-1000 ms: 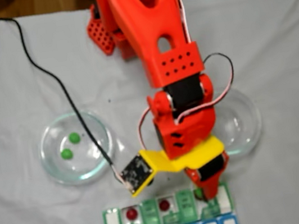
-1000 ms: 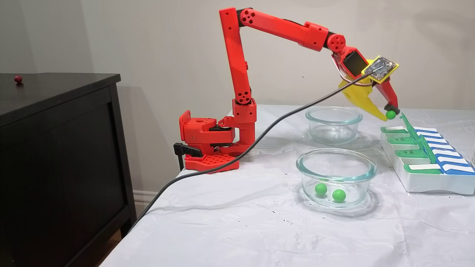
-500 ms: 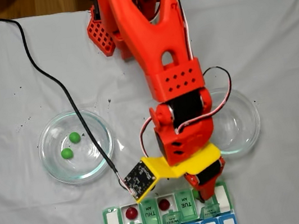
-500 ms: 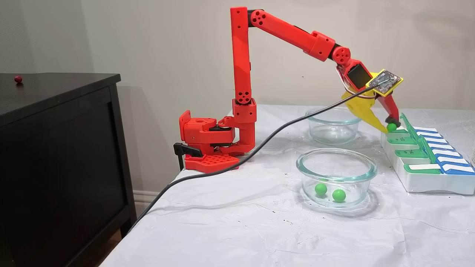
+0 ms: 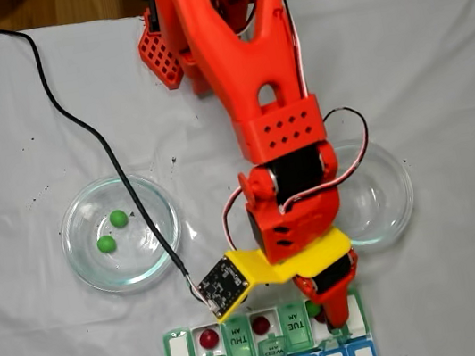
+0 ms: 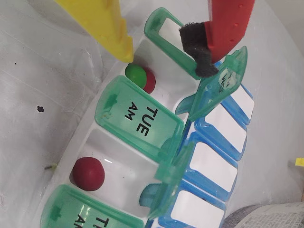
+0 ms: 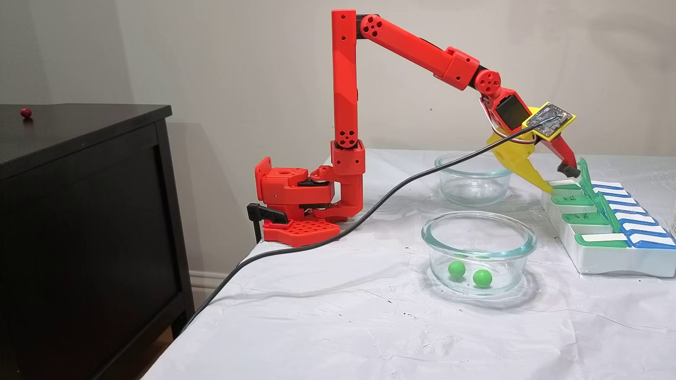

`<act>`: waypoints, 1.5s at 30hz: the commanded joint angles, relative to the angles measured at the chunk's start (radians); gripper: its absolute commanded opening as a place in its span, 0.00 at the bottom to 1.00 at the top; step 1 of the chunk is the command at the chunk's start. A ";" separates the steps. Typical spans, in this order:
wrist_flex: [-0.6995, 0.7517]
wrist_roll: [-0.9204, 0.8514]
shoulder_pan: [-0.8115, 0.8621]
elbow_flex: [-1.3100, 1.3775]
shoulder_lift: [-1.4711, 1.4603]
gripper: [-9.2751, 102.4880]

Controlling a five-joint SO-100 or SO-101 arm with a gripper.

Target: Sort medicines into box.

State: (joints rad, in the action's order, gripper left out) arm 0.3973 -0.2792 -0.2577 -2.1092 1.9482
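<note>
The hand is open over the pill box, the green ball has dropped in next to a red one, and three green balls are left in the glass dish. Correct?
Not quite: the glass dish holds two green balls, not three, as a fixed view shows. The rest stands: the hand is open over the pill box, with a green ball beside a red one.

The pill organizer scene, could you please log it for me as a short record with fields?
pincer: open, tips just above the organizer's second compartment from the end
pill organizer: on the table, some green lids raised
second compartment from the end: one green ball beside one red ball
next open compartment: one red ball
near glass dish: holds two green balls
far glass dish: looks empty
</note>
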 commanded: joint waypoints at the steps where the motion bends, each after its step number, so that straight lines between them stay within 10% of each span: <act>1: 0.114 -0.029 0.021 0.080 0.201 0.08; 15: 0.986 -0.472 0.396 0.502 0.181 0.08; 45: 0.999 -0.900 0.764 0.370 -0.046 0.25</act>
State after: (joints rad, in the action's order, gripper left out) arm 1.4174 -1.1689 0.4970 -1.7334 1.8853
